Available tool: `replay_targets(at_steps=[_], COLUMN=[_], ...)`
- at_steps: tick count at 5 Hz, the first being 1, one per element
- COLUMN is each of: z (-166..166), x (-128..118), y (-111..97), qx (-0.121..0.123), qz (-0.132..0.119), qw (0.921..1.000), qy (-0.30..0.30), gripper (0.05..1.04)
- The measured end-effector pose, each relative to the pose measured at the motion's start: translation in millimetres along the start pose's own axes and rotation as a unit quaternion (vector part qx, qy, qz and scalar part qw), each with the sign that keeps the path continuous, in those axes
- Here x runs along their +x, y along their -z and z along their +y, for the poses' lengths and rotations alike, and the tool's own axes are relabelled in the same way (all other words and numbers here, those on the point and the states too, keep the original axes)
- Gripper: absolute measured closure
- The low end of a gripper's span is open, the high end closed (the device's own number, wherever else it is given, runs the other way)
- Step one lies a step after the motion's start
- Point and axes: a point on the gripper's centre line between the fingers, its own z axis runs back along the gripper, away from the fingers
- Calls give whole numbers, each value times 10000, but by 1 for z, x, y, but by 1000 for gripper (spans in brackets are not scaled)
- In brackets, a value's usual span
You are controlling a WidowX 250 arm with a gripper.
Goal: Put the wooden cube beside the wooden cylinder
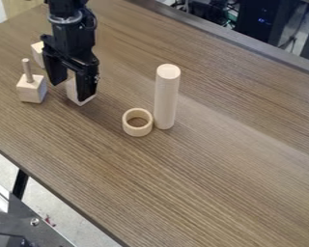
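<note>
1. Wooden cube [73, 95]: at gripper [71, 90], partly hidden behind 1 spread finger (contact: cannot tell).
2. Wooden cylinder [167, 99]: upright, apart from cube, toward view's right.
3. Wooden ring [137, 130]: just beside cylinder's base.
4. Pegged block [31, 91], 1 other block [37, 52]: left in view.
</note>
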Motion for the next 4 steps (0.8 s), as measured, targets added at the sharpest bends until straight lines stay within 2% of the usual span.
replay_targets(at_steps=[1,2,3,4], z=[-1,-4,-4,-3], x=[3,2,5,11], y=[10,16,18,14], qx=[-63,-121,-192,-251], qz=[61,126,98,-29], qw=[10000,9998,9998,9996], qy=[1,59,-51,-115], gripper=[97,183,461,492])
